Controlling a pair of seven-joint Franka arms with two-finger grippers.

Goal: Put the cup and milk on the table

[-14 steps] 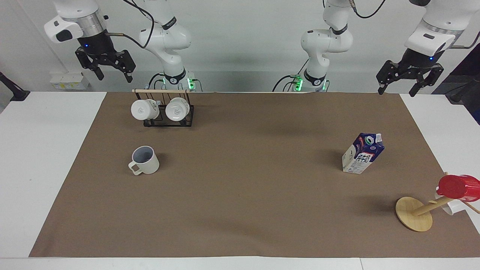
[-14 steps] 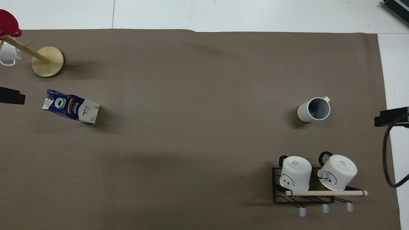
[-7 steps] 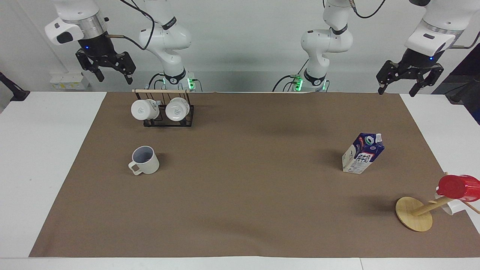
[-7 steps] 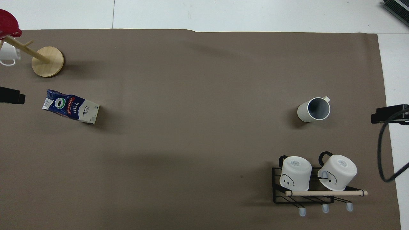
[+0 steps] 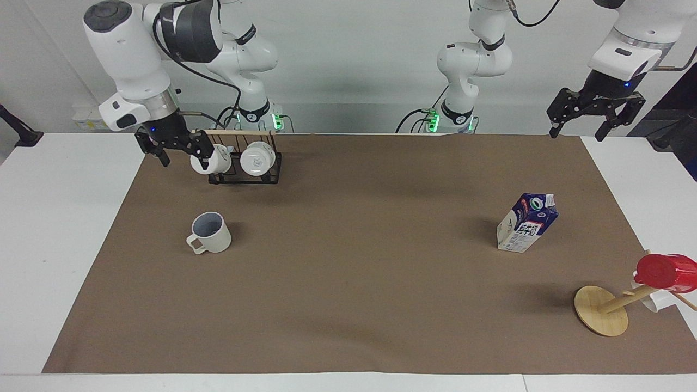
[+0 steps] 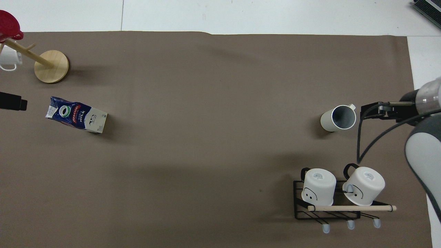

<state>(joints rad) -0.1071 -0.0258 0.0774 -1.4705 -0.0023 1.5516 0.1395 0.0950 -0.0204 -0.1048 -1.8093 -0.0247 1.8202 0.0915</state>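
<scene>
Now the right hand [image 5: 182, 157] has dropped toward the cup [image 5: 211, 232].

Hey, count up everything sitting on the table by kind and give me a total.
Mugs and cups: 5 (cup, two white mugs on the wire rack, red cup and a white mug on the wooden stand)
Milk carton: 1
Wire rack: 1
Wooden stand: 1
Total: 8
</scene>
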